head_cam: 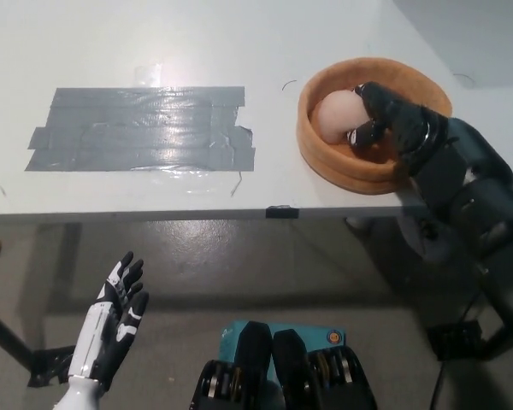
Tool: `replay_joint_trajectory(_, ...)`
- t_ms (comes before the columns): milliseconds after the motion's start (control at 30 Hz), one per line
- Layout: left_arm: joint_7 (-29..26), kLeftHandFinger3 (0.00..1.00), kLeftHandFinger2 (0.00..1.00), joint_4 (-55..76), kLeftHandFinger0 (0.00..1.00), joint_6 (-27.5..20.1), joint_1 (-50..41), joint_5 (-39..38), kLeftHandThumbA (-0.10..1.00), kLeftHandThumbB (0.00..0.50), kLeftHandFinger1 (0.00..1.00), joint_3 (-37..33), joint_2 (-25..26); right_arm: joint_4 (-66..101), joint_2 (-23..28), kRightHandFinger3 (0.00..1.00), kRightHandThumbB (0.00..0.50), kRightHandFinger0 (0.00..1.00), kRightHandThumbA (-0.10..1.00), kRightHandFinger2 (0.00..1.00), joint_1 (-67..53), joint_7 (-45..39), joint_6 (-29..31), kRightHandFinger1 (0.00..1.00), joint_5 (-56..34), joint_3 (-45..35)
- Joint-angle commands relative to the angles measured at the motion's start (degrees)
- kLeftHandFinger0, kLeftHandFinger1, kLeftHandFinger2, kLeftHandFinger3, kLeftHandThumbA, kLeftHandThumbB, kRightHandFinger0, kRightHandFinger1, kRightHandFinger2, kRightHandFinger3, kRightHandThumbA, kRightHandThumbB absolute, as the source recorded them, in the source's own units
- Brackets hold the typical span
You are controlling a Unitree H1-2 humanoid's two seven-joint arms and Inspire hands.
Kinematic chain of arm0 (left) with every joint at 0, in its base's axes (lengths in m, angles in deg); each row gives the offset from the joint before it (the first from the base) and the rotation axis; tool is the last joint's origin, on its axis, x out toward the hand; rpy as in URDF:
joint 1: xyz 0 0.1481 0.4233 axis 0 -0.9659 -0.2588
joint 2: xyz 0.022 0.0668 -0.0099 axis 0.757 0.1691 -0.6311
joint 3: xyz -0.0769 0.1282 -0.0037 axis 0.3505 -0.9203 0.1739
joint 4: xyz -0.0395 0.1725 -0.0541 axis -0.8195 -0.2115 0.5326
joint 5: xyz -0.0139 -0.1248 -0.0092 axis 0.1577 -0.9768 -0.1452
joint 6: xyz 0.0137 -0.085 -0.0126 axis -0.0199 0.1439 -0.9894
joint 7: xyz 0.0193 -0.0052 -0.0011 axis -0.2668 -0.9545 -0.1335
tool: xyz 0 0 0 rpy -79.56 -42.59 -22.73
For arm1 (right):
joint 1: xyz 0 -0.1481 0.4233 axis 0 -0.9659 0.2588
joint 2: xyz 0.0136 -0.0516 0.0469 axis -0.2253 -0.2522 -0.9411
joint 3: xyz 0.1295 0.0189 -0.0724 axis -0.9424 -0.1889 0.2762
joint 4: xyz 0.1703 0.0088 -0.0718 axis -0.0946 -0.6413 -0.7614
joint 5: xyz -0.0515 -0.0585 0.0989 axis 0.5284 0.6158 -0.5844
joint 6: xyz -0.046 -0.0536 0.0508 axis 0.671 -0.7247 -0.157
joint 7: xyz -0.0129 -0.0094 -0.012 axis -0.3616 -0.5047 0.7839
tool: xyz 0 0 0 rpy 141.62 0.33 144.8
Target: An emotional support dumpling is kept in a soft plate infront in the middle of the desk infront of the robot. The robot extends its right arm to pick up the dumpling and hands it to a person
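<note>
The pale pink dumpling [336,114] lies in the round orange soft plate [352,174] at the right of the white desk [197,43]. My black right hand [386,114] reaches into the plate from the lower right. Its fingers [369,92] curl around the dumpling's right side and touch it, with the thumb just below it. The hand is partly closed around the dumpling, which rests on the plate's floor. My white left hand [111,329] rests at the lower left, below the desk's front edge, open with fingers spread.
A wide patch of grey tape strips [141,128] is stuck to the left half of the desk. The desk's front edge [278,211] runs across the middle of the picture, with grey floor below it. The plate sits near the desk's right edge.
</note>
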Motion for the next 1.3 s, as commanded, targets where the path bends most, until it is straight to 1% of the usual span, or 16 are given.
replay_joint_trajectory(0,0.2,1.00,1.00,1.8,1.00,-1.6,0.7,0.3,0.83,0.345,1.00,-0.1,0.5,0.4,-0.2,0.89,0.161,0.12,-0.10,0.93,0.4,3.2,4.7,0.68,-2.4,-2.4)
replay_joint_trajectory(167,0.0,1.00,1.00,0.8,1.00,-2.0,1.4,0.1,0.82,0.346,1.00,0.2,0.4,0.2,0.1,0.93,0.155,0.24,-0.10,0.98,1.3,5.2,5.6,0.72,-3.9,-5.7)
replay_joint_trajectory(267,0.0,1.00,1.00,1.2,1.00,-2.1,0.2,0.1,0.82,0.345,1.00,0.0,0.2,0.4,0.2,0.82,0.153,0.22,-0.10,0.97,1.1,6.5,5.9,0.70,-4.9,-7.6)
replay_joint_trajectory(333,0.2,1.00,1.00,1.4,1.00,-1.6,0.2,-0.1,0.82,0.352,1.00,0.0,0.2,0.7,0.4,0.82,0.162,0.23,-0.10,0.96,1.6,7.1,5.9,0.69,-6.5,-9.8)
replay_joint_trajectory(400,-0.1,1.00,1.00,1.3,1.00,-1.6,0.8,0.4,0.84,0.337,1.00,0.1,0.3,1.2,0.7,0.71,0.163,0.20,-0.10,0.82,2.7,7.8,6.3,0.58,-8.1,-12.0)
replay_joint_trajectory(467,-0.3,1.00,1.00,1.1,1.00,-2.3,0.8,0.6,0.84,0.336,1.00,0.4,0.5,1.6,0.7,0.66,0.160,0.17,-0.10,0.78,3.4,8.9,7.0,0.55,-9.3,-14.2)
replay_joint_trajectory(667,-0.4,1.00,1.00,1.6,1.00,-1.2,1.3,0.0,0.82,0.335,1.00,0.7,0.2,2.9,1.5,0.65,0.155,0.19,-0.10,0.84,5.6,10.1,6.8,0.58,-11.5,-19.2)
replay_joint_trajectory(800,-0.4,1.00,1.00,1.7,1.00,-0.8,2.1,-0.3,0.82,0.334,1.00,1.0,0.3,5.5,2.2,0.65,0.133,0.07,-0.10,0.72,7.6,7.8,8.8,0.46,-16.5,-24.9)
replay_joint_trajectory(900,-0.6,1.00,1.00,1.1,1.00,-0.9,3.4,-0.4,0.82,0.335,1.00,1.4,0.4,6.5,2.5,0.70,0.143,0.03,-0.10,0.73,9.1,7.3,9.0,0.44,-18.1,-27.5)
replay_joint_trajectory(1000,-0.6,1.00,1.00,1.4,1.00,-1.3,2.8,-0.6,0.81,0.322,1.00,1.5,0.1,10.9,2.8,0.51,0.156,0.00,-0.10,0.65,8.5,4.5,10.1,0.32,-21.3,-30.6)
replay_joint_trajectory(1067,-0.4,1.00,1.00,1.3,1.00,-0.7,4.0,-1.3,0.80,0.329,1.00,1.6,0.0,15.0,3.1,0.68,0.169,0.00,-0.10,0.55,8.6,4.0,7.5,0.25,-22.4,-32.0)
replay_joint_trajectory(1100,-0.4,1.00,1.00,1.3,1.00,-0.4,4.2,-1.3,0.80,0.338,1.00,1.6,0.0,18.1,3.1,0.58,0.160,0.00,-0.10,0.56,8.0,4.0,5.9,0.26,-22.1,-32.0)
replay_joint_trajectory(1133,-0.4,1.00,1.00,1.1,1.00,-0.5,4.6,-1.0,0.82,0.344,1.00,1.7,0.2,21.3,3.1,0.34,0.155,0.00,-0.10,0.47,7.5,3.4,5.1,0.27,-22.5,-32.3)
replay_joint_trajectory(1167,-0.4,1.00,1.00,1.0,1.00,-0.7,4.7,-0.9,0.82,0.342,1.00,1.7,0.3,23.0,3.1,0.30,0.155,0.00,-0.10,0.43,7.0,3.0,4.8,0.28,-22.7,-32.3)
replay_joint_trajectory(1200,-0.2,1.00,1.00,1.2,1.00,-0.8,4.8,-0.9,0.82,0.332,1.00,1.7,0.4,26.8,3.1,0.32,0.150,0.00,-0.10,0.43,5.8,1.8,4.8,0.30,-23.2,-32.3)
replay_joint_trajectory(1267,-0.3,1.00,1.00,1.1,1.00,-0.7,5.4,-0.8,0.82,0.320,1.00,1.7,0.4,30.3,3.3,0.55,0.134,0.00,-0.10,0.56,5.1,0.9,4.1,0.34,-23.1,-31.6)
